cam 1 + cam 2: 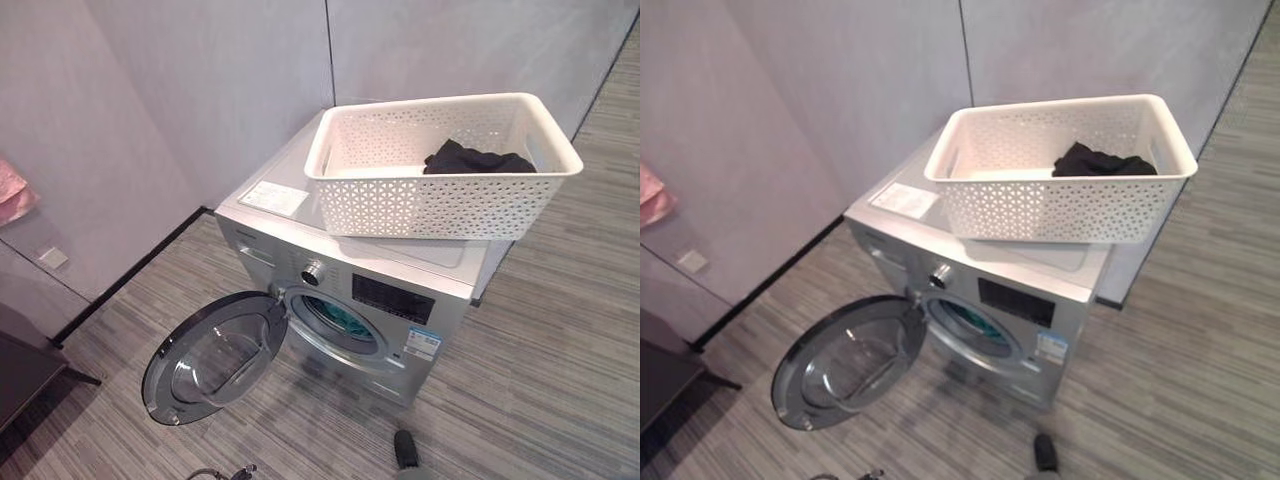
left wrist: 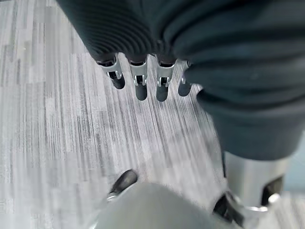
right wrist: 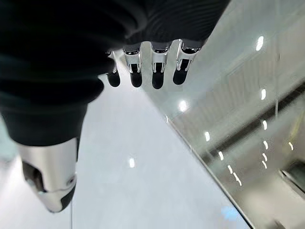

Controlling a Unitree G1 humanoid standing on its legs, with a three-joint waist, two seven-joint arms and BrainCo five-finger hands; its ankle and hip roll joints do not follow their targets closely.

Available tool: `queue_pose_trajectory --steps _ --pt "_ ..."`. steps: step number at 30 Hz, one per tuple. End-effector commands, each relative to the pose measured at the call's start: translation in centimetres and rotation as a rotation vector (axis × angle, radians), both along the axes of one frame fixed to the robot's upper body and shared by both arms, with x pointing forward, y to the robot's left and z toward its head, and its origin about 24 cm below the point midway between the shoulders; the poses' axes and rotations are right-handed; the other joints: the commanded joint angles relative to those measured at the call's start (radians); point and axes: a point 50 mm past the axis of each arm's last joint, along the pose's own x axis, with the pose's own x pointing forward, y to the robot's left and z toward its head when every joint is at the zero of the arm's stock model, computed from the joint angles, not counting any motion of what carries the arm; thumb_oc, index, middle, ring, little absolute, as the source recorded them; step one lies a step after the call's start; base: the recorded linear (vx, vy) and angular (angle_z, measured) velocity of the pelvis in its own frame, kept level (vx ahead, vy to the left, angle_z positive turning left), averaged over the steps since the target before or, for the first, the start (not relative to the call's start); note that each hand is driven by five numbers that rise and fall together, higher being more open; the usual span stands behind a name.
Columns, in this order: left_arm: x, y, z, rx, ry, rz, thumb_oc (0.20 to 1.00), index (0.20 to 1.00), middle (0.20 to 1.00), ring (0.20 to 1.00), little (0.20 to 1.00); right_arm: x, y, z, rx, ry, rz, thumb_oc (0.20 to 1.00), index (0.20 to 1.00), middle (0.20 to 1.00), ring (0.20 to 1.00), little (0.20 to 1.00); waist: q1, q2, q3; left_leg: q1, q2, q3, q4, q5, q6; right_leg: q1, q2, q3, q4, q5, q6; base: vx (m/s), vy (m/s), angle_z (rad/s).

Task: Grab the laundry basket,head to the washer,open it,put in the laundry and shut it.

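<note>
Left hand (image 2: 143, 52) hangs free — its fingers (image 2: 141, 83) fairly straight in a row, thumb apart, nothing held. Right hand (image 3: 143, 33) likewise — fingers (image 3: 157, 71) relaxed and empty, thumb set off to one side.

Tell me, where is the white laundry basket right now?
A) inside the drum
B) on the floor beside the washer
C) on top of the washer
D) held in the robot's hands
C: the white basket sits on the washer's top, above the open door.
</note>
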Motion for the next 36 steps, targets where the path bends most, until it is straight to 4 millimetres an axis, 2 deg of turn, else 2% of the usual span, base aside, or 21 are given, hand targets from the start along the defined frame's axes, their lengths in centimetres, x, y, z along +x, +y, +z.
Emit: queue_pose_trajectory --steps 1,4,6,12,18,25,29,30,33,36 --pt "-0.6 4.6 0.5 0.109 0.030 -0.007 1.000 1.000 1.000 1.000 1.000 2.7 -0.2 -2.1 0.054 0.196 0.036 1.000 1.000 1.000 1.000 1.000 0.025 -0.154 -0.024 0.026 0.033 -0.029 0.003 0.002 -0.017 0.060 -0.057 0.028 0.020 -0.073 0.058 0.00 0.000 0.00" --pt "-0.4 4.0 0.4 0.082 0.037 0.001 1.000 1.000 1.000 1.000 1.000 4.6 -0.2 -2.4 0.070 0.349 0.027 1.000 1.000 1.000 1.000 1.000 0.018 -0.155 -0.021 0.020 0.036 -0.034 0.003 0.012 -0.020 0.060 -0.057 0.023 0.021 -0.076 0.056 -0.01 -0.009 0.01" --pt "-0.3 3.5 0.4 0.065 0.043 -0.009 1.000 1.000 1.000 1.000 1.000 5.5 -0.8 -3.3 0.073 0.480 -0.019 1.000 1.000 1.000 1.000 1.000 0.017 -0.160 -0.022 0.015 0.040 -0.040 0.003 0.019 -0.024 0.064 -0.058 0.014 0.021 -0.078 0.054 0.00 -0.014 0.11" --pt "-0.6 3.1 0.2 0.044 0.058 0.006 1.000 1.000 1.000 1.000 1.000 6.8 -0.6 -4.6 0.086 0.602 -0.018 1.000 1.000 1.000 1.000 1.000 0.018 -0.157 -0.021 0.008 0.044 -0.049 0.003 0.029 -0.029 0.066 -0.058 0.005 0.020 -0.079 0.052 0.00 -0.010 0.11" --pt "-1.4 3.4 0.1 0.036 0.085 0.024 1.000 1.000 1.000 1.000 1.000 8.6 1.0 -6.3 0.018 0.752 0.000 1.000 1.000 1.000 1.000 1.000 0.028 -0.155 -0.020 0.002 0.049 -0.048 0.003 0.043 -0.035 0.062 -0.052 0.006 0.017 -0.081 0.052 0.00 -0.002 0.01" --pt "-1.4 3.8 0.2 0.034 0.075 0.082 1.000 1.000 1.000 1.000 1.000 9.4 1.6 -6.4 -0.014 0.810 -0.008 1.000 1.000 1.000 1.000 1.000 0.038 -0.164 -0.016 -0.018 0.057 -0.054 0.003 0.063 -0.043 0.056 -0.050 -0.006 0.013 -0.085 0.049 0.00 0.000 0.00" --pt "-1.4 4.2 0.3 0.036 0.057 0.124 1.000 1.000 1.000 1.000 1.000 9.2 1.9 -5.3 -0.017 0.779 0.003 1.000 1.000 1.000 1.000 1.000 0.048 -0.169 -0.014 -0.041 0.062 -0.068 0.003 0.076 -0.048 0.048 -0.049 -0.019 0.010 -0.087 0.048 0.00 -0.024 0.07" --pt "-1.5 4.6 0.4 0.038 0.049 0.146 1.000 1.000 1.000 1.000 1.000 9.2 1.8 -4.5 -0.014 0.762 -0.015 1.000 1.000 1.000 1.000 1.000 0.056 -0.173 -0.010 -0.054 0.062 -0.076 0.003 0.086 -0.050 0.040 -0.048 -0.023 0.010 -0.087 0.047 -0.01 -0.028 0.14" --pt "-1.5 5.4 0.6 0.046 0.028 0.233 1.000 1.000 1.000 1.000 1.000 9.2 1.4 -4.3 -0.038 0.795 -0.063 1.000 1.000 1.000 1.000 1.000 0.064 -0.176 -0.008 -0.068 0.066 -0.084 0.003 0.102 -0.054 0.033 -0.047 -0.028 0.010 -0.089 0.045 0.01 -0.023 0.14" --pt "-2.6 5.8 0.4 0.029 0.062 0.329 1.000 1.000 1.000 1.000 1.000 9.4 1.1 -5.0 -0.061 0.856 -0.107 1.000 1.000 1.000 1.000 1.000 0.071 -0.177 -0.004 -0.078 0.070 -0.092 0.003 0.116 -0.057 0.031 -0.043 -0.032 0.010 -0.092 0.041 0.02 -0.014 0.06"
